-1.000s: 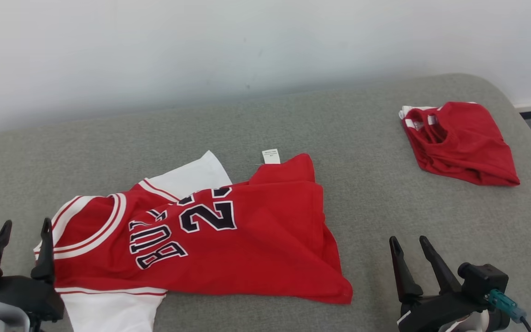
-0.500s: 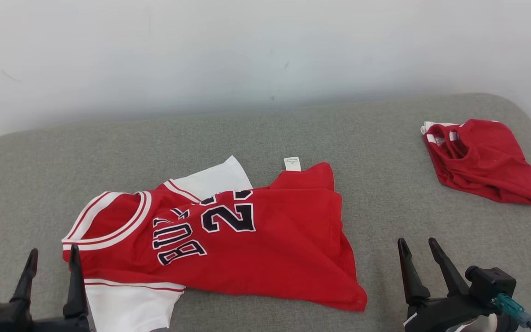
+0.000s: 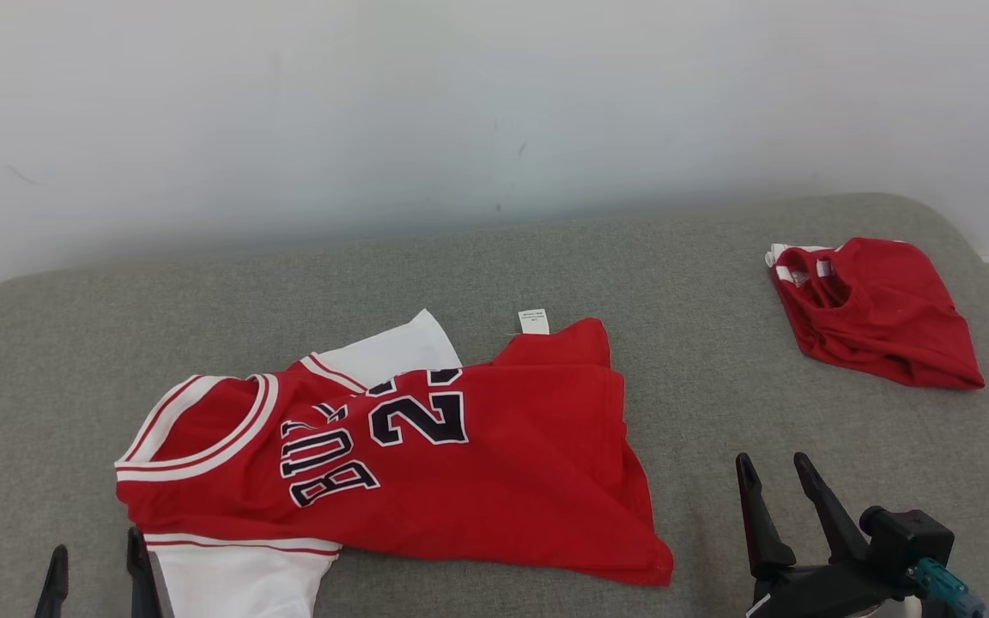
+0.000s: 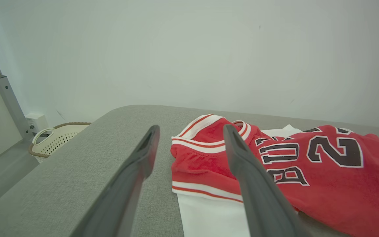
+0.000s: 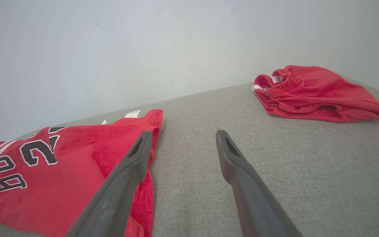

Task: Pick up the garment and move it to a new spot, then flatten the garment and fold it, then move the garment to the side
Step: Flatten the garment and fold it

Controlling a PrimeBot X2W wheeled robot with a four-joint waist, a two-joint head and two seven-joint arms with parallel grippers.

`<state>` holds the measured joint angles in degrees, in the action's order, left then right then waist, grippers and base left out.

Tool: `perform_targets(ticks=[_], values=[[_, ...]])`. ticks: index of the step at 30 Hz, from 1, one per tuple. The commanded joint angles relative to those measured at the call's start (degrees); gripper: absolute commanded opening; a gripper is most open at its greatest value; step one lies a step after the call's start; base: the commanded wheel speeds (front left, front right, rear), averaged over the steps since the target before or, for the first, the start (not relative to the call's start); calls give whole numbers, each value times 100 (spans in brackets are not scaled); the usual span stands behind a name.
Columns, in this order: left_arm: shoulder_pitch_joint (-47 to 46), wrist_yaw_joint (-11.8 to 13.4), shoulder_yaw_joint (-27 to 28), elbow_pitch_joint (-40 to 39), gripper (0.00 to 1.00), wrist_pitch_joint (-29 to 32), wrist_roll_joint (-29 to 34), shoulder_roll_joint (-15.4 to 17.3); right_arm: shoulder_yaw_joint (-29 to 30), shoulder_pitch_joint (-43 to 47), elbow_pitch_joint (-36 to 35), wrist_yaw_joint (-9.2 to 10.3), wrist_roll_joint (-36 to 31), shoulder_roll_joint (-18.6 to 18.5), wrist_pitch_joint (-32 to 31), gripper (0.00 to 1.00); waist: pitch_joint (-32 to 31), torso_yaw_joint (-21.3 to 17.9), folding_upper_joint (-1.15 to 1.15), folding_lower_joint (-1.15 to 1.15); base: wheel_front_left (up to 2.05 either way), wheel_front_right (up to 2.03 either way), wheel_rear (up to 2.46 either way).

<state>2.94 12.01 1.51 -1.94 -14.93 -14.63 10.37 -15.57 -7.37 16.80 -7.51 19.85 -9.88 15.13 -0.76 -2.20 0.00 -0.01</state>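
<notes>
The garment [image 3: 494,463] is a red jersey with white sleeves and dark lettering. It lies spread and partly rumpled on the grey padded surface [image 3: 546,257], collar to the left. My left gripper [image 3: 95,558] stands open at the bottom left, just in front of the collar and the white sleeve, touching nothing. In the left wrist view the garment [image 4: 324,174] lies beyond and right of the open left gripper [image 4: 191,131]. My right gripper [image 3: 773,468] is open over bare surface, right of the hem. In the right wrist view the right gripper [image 5: 183,133] has the garment [image 5: 61,171] to its left.
A second red piece, bunched with a white-trimmed waistband [image 3: 876,313], lies at the far right of the surface, also seen as the red bundle [image 5: 314,93]. A white wall stands close behind. A pale basket [image 4: 56,140] sits on the floor beyond the left edge.
The head camera has tilted, so the whole scene sits lower and further right. My left gripper has drawn back from the collar toward the view's bottom edge. The garment lies unchanged.
</notes>
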Motion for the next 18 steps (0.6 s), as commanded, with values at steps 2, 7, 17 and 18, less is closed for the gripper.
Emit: perform_targets(ticks=[2,7,17,18], values=[[117,-27,82,-3,100,-19,83,-56,21,75,-18,4,-62,28,13,100,-27,16,0,1,0,0,0],[188,-124,141,64,100,-19,239,-161,110,143,-80,4,-184,104,11,100,-91,70,0,1,0,0,0],[206,-281,82,122,100,-19,621,-116,129,274,-153,4,-274,232,-48,100,-149,86,0,1,0,0,0],[207,-296,69,133,100,-19,644,-112,129,281,-153,4,-276,239,-52,100,-156,87,0,1,0,0,0]])
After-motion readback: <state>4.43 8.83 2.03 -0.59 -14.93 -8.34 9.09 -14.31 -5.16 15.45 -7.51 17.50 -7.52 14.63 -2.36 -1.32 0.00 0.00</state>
